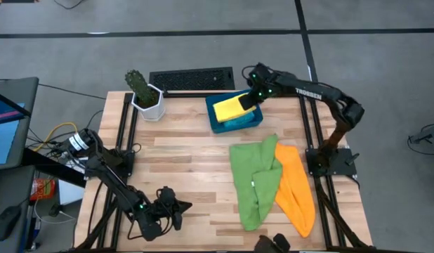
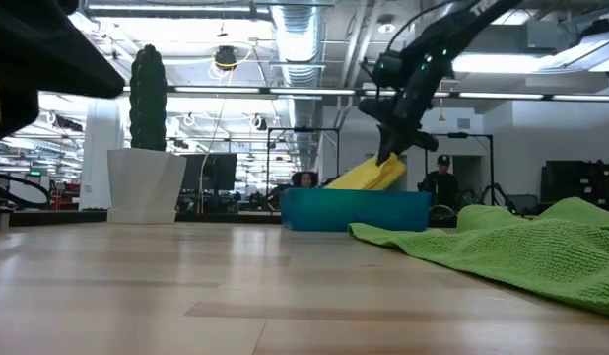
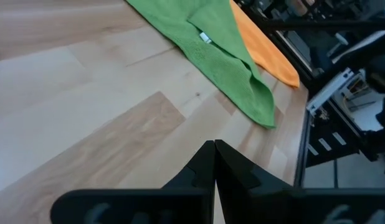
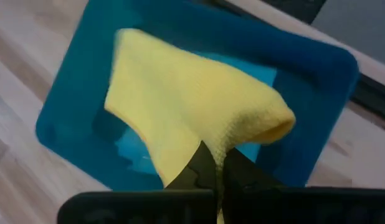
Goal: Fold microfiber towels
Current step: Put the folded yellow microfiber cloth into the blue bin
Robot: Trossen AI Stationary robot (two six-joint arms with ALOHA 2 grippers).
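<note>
Right gripper [image 1: 249, 100]: while it hung over the tray [image 1: 218, 123] at the desk's far edge, it pinched the yellow towel [image 1: 229, 107];
Left gripper [image 1: 176, 213]: closed, empty, near edge.

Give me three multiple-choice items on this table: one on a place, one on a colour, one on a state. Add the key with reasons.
1. Where is the folded yellow towel?
A. over the blue tray
B. beside the cactus pot
C. on the green towel

2. What colour is the towel lying partly under the green towel?
A. blue
B. orange
C. white

3. The right pincer is:
A. wide open
B. empty
C. shut on the yellow towel

Key: A, the right wrist view shows it above the tray; B, orange towel peeks out beside the green one; C, its fingers pinch the fold.
</note>
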